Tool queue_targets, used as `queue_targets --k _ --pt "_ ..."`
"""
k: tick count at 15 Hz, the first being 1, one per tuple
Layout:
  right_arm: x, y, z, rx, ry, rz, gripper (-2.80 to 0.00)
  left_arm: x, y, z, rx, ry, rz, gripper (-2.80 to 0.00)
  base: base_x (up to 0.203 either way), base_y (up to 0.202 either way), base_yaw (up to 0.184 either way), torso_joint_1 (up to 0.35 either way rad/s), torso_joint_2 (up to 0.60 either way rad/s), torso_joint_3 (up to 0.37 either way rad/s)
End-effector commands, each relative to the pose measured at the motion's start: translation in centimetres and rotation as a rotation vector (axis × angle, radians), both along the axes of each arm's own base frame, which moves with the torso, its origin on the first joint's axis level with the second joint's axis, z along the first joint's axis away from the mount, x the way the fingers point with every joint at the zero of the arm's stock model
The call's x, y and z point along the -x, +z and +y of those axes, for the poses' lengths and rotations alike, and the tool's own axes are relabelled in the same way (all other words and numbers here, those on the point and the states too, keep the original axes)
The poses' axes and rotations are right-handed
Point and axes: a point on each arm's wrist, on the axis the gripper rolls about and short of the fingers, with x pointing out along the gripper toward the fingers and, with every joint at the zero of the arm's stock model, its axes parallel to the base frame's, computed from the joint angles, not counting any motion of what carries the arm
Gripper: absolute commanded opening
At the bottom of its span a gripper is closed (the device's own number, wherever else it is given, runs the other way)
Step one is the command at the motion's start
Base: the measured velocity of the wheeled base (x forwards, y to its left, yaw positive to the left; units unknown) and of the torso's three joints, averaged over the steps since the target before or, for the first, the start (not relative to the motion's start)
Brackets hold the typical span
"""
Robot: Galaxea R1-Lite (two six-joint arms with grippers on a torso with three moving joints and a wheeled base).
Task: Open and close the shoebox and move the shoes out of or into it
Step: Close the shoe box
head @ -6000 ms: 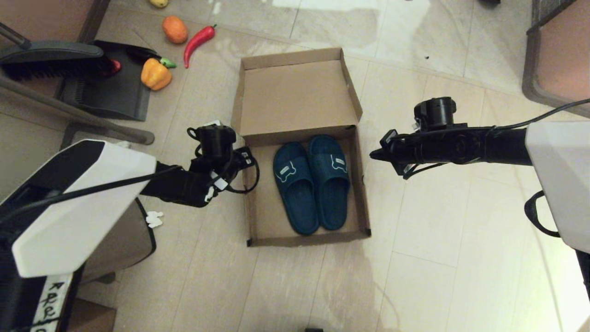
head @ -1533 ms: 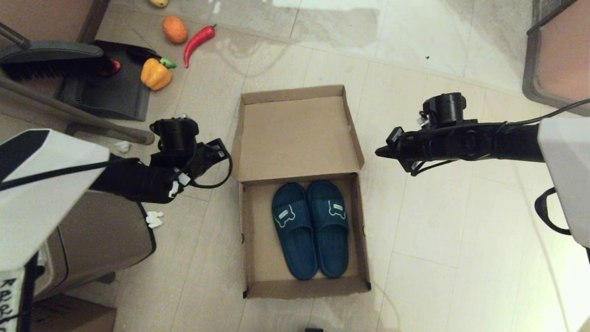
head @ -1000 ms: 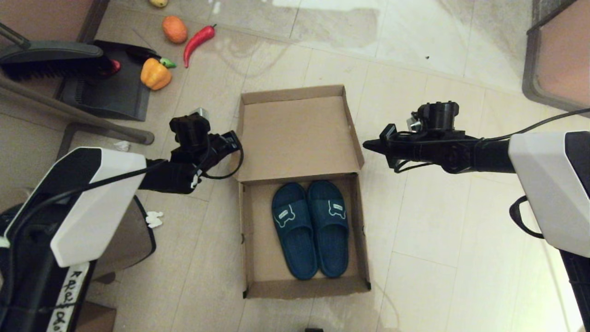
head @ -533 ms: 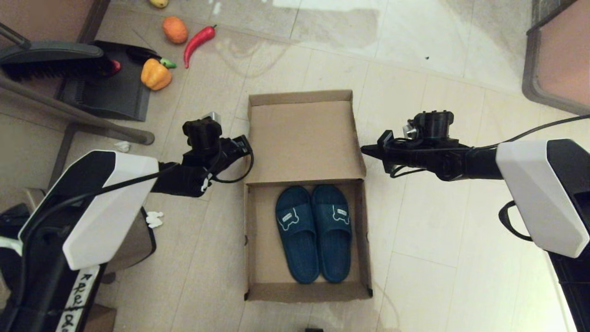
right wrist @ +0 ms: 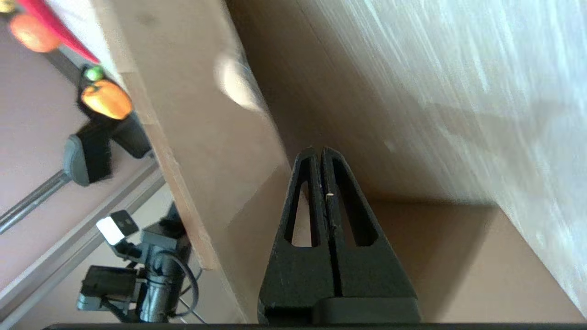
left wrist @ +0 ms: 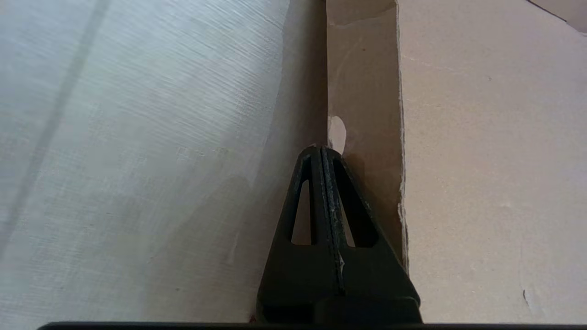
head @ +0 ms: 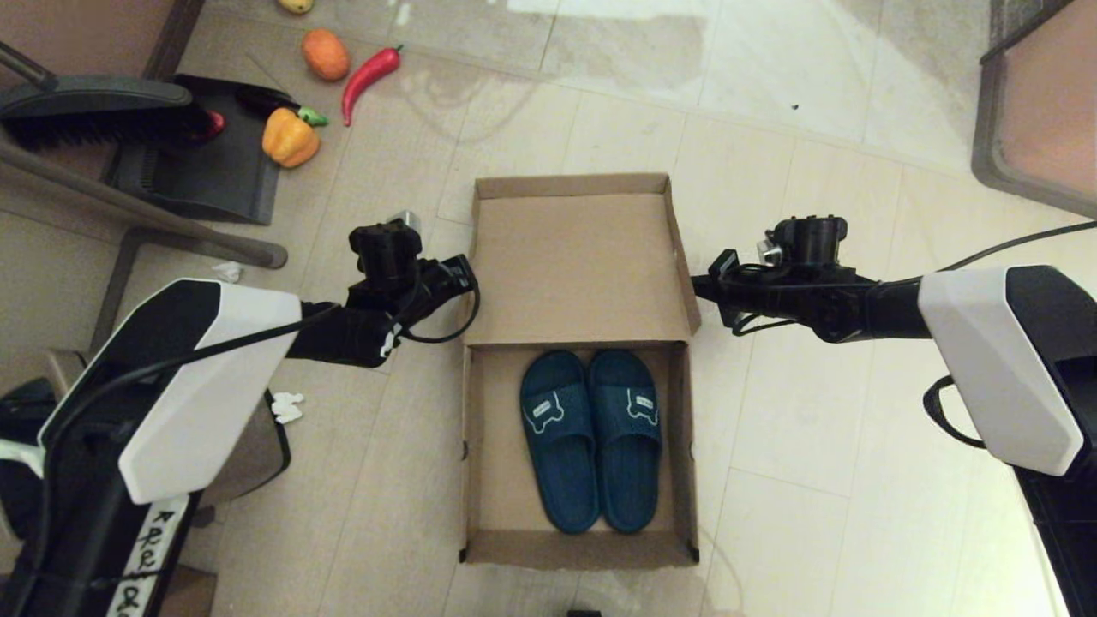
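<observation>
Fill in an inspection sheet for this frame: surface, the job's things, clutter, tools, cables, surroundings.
Surface: pale tiled floor, no table.
Job's things: shoebox open, its lid folded back away from the robot; shoes side by side inside, straps toward the lid.
Clutter: orange bell pepper, red chili and an orange fruit on the floor far left; white scraps near the left arm.
Tools: left tool shut, at the lid's left edge; right tool shut, at the lid's right edge.
Cables: black loop at the left wrist; black cable along the right arm.
Surroundings: broom and dustpan far left; tan bin under the left arm.
</observation>
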Motion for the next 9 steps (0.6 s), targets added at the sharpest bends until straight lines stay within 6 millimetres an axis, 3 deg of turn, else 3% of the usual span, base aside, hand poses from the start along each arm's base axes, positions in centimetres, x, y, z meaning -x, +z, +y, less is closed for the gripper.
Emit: queue_targets --k 1,6,9 --pt "-0.4 -1.0 -0.3 -0.007 0.000 0.012 -2.80 0.2 0.2 -0.4 0.005 -0.008 -0.005 -2.80 0.000 0.000 0.000 0.000 0.00 0.000" --pt "-0.9 -2.6 -0.4 -0.009 0.013 0.030 -2.80 0.7 0.2 -2.1 0.004 -0.041 0.000 -2.80 0.000 0.000 0.000 0.000 0.00 0.000" --pt "-1.0 -2.3 -0.6 -0.042 0.044 0.013 -2.80 1.1 0.1 -3.0 0.001 -0.061 0.007 -2.80 0.000 0.000 0.000 0.000 0.00 0.000"
